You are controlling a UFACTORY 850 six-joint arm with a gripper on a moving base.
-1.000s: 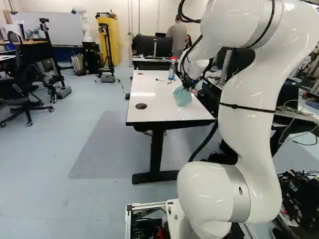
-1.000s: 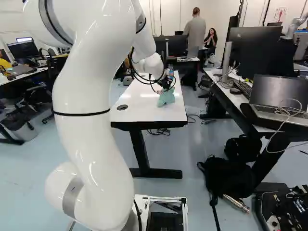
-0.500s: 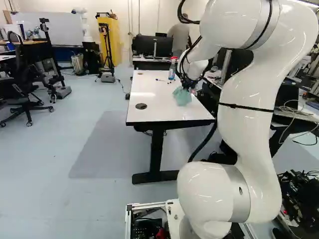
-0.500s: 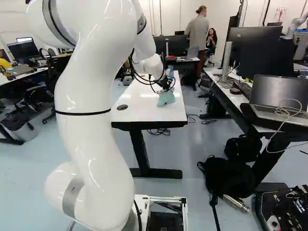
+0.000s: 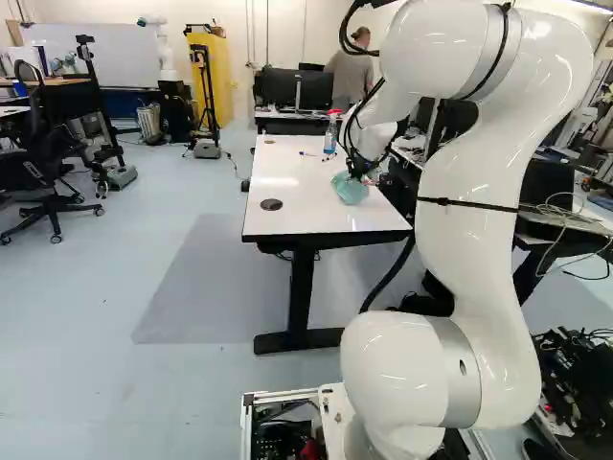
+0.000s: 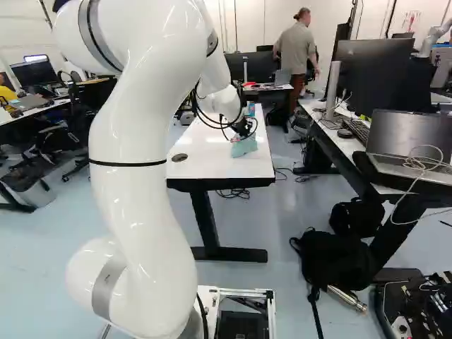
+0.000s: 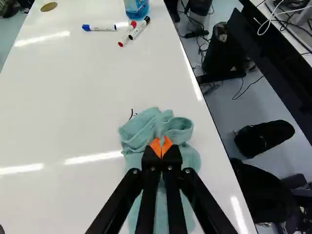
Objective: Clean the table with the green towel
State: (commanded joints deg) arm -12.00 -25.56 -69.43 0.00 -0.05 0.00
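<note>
My gripper (image 6: 241, 130) is low over the white table (image 5: 287, 206), near its right edge in the right base view. The green towel (image 6: 244, 146) hangs bunched beneath it. Seen from the wrist, the gripper (image 7: 161, 147) has its orange-tipped fingers together, pinching a fold of the towel (image 7: 139, 130). The cloth spreads on both sides of the fingers and back under them against the tabletop. A small dark squiggle (image 7: 131, 114) shows on the table right at the towel's far edge. Whether any marks lie under the cloth is hidden.
Ahead of the gripper lie a blue-capped marker (image 7: 99, 28), a red-capped one and a black-capped one, beside a bottle of blue liquid (image 7: 136, 7). A desk with a laptop (image 6: 409, 145) stands to the right. Another robot (image 5: 165, 48) is far back.
The arm has shifted a little, its upper part leftward in the left base view and rightward in the right one. Gripper and held towel have moved slightly with it. The base stands still.
</note>
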